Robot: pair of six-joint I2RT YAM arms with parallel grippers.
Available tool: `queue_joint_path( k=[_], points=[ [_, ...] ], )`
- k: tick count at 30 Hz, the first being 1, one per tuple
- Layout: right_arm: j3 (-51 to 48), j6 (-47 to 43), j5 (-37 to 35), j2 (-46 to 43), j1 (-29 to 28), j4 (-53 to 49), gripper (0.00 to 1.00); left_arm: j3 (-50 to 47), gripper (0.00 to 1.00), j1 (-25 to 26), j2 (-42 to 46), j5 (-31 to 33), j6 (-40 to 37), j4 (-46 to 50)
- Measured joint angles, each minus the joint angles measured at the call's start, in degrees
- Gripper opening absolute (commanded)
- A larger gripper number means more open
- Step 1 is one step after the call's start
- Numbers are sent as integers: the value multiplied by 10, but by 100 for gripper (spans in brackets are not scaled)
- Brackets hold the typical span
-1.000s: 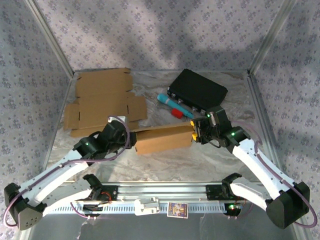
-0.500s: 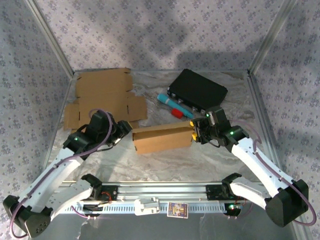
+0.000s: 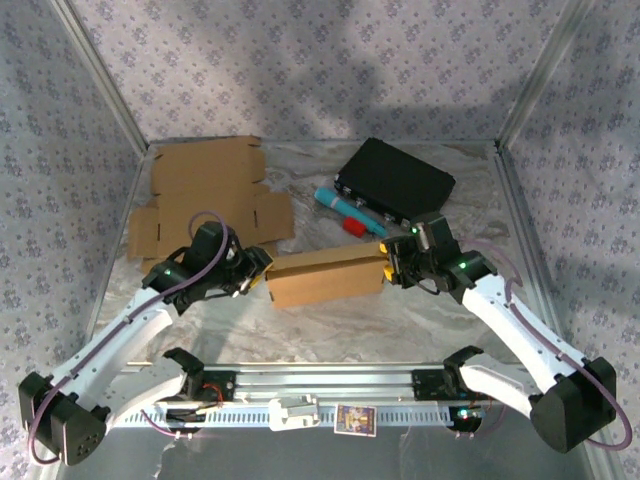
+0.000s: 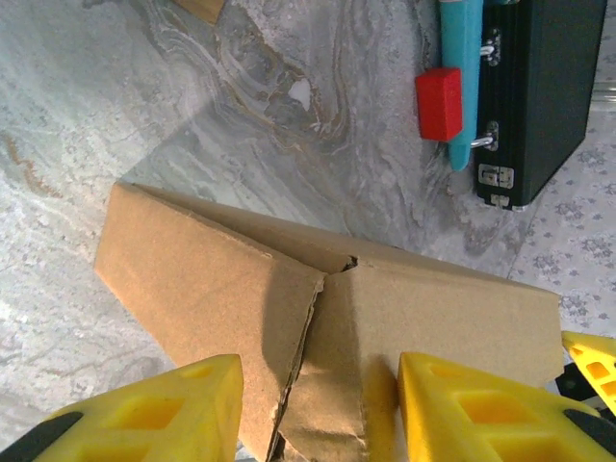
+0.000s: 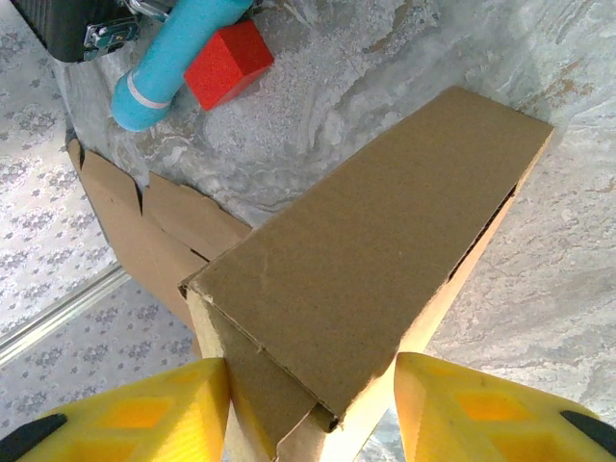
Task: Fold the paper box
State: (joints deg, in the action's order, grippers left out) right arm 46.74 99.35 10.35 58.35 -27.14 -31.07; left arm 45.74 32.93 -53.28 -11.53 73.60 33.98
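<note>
The paper box (image 3: 325,278) is a long brown cardboard box lying crosswise in the middle of the table. My left gripper (image 3: 260,272) is at its left end. In the left wrist view the yellow fingers (image 4: 144,414) stand either side of the folded end flaps (image 4: 327,385), both against the cardboard, and the flap edges look ragged. My right gripper (image 3: 388,268) holds the right end. In the right wrist view the box (image 5: 366,260) runs away from the gripper (image 5: 313,385), with one finger pressed on each side wall.
A flat unfolded cardboard sheet (image 3: 205,200) lies at the back left. A black case (image 3: 395,178) sits at the back right, with a teal cylinder (image 3: 350,210) and a red block (image 3: 353,228) in front of it. Metal frame posts and patterned walls enclose the table.
My left gripper drew back to the left, off the box's end, then returned to that end and closed in on it. The right gripper and the box have stayed put.
</note>
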Motion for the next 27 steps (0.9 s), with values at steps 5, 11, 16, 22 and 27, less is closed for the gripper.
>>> queue_joint_path(
  k=[5,11,16,22,27],
  points=[
    [2,-8,2,10,3,-4,48,-23,38,-3,3,-10,-5,-28],
    [19,-24,11,23,9,-30,46,-56,32,-4,19,-18,-19,-57],
    [28,-31,18,28,12,-53,43,-74,31,-4,32,-28,-31,-71],
    [38,-33,19,32,13,-67,38,-77,23,-6,34,-33,-47,-74],
    [53,-37,16,40,13,-84,33,-76,21,-7,29,-35,-56,-79]
  ],
)
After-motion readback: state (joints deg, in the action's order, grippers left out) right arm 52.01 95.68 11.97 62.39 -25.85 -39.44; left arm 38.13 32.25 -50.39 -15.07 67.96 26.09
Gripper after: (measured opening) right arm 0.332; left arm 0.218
